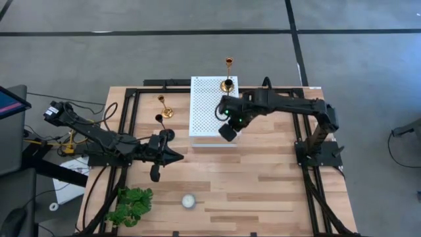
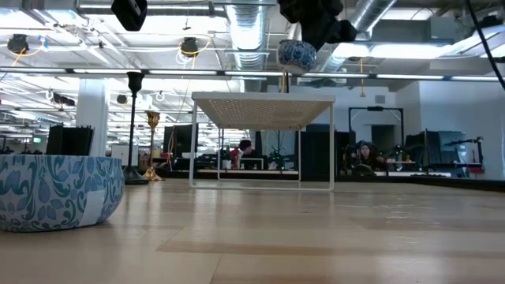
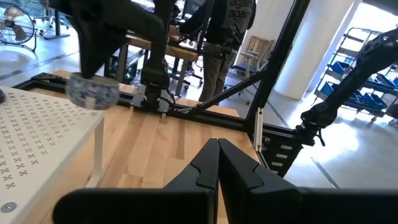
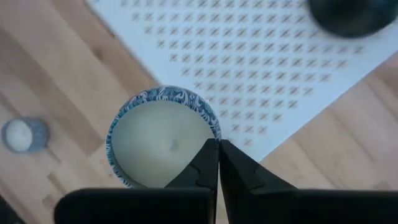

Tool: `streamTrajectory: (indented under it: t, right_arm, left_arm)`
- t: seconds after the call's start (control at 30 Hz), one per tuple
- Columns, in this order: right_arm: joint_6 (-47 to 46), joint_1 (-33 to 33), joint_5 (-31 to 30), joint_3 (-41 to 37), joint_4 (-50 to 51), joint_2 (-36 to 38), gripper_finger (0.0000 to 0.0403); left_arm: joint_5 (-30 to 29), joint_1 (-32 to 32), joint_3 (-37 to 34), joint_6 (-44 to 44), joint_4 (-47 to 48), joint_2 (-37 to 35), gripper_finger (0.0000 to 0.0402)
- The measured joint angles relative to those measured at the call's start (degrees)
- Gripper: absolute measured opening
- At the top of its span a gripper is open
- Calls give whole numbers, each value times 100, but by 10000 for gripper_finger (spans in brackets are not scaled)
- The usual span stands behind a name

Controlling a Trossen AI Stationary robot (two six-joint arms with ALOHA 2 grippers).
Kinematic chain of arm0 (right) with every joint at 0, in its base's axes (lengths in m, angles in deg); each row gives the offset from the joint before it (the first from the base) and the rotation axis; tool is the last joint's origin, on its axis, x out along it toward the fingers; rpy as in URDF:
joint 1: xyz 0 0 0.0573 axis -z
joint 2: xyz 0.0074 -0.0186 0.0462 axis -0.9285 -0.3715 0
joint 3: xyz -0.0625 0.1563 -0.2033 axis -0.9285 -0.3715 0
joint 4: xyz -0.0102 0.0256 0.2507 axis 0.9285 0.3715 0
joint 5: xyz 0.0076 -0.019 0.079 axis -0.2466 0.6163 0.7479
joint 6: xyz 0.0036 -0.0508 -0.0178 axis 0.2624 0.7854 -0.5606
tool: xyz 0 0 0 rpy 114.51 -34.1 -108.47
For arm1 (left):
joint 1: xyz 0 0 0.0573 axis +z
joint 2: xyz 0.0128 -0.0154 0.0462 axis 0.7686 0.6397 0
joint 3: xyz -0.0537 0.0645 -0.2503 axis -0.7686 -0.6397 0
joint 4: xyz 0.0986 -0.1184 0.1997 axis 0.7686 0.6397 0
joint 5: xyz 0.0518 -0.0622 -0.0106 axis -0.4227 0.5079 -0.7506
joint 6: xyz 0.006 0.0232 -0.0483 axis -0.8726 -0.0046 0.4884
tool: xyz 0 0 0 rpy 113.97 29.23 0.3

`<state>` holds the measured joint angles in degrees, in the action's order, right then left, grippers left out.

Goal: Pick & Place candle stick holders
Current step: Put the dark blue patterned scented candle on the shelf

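Note:
A gold holder (image 1: 228, 66) stands at the far edge of a white perforated stand (image 1: 207, 112), and a black holder about midway along its right side. Another gold holder (image 1: 164, 108) and another black one (image 1: 162, 125) stand on the table left of the stand; they also show in the low view, gold (image 2: 152, 146) and black (image 2: 134, 126). My right gripper (image 1: 227, 130) is over the stand's near right part, shut on a blue-patterned candle cup (image 4: 163, 134). My left gripper (image 1: 176, 157) is shut and empty, well above the table near the stand's near left corner. My right gripper holds the candle cup by its rim (image 4: 210, 132), at the side nearest the fingers, which come from above pointing down. The fingertips hide the exact place of contact. The cup (image 2: 297, 55) hangs upright below the gripper, lifted clear above the stand's top.
A second blue-patterned candle cup (image 1: 189, 201) sits on the table near the front edge, large in the low view (image 2: 59, 191). A green leafy plant (image 1: 130, 205) lies at the near left corner. Black frame rails (image 1: 128, 112) run along the table's sides.

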<state>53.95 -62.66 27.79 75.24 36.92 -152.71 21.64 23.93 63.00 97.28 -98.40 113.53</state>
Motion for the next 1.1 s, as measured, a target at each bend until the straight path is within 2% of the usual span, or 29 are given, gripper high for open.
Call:
streamTrajectory:
  t: [0.53,1.1]
  right_arm:
    - [582,748,-302,-7,-26,-14,0]
    - [816,768,-164,-7,-207,-14,0]
  left_arm:
    - [0,0,0,0,0,0,6]
    - [0,2,0,0,0,0,6]
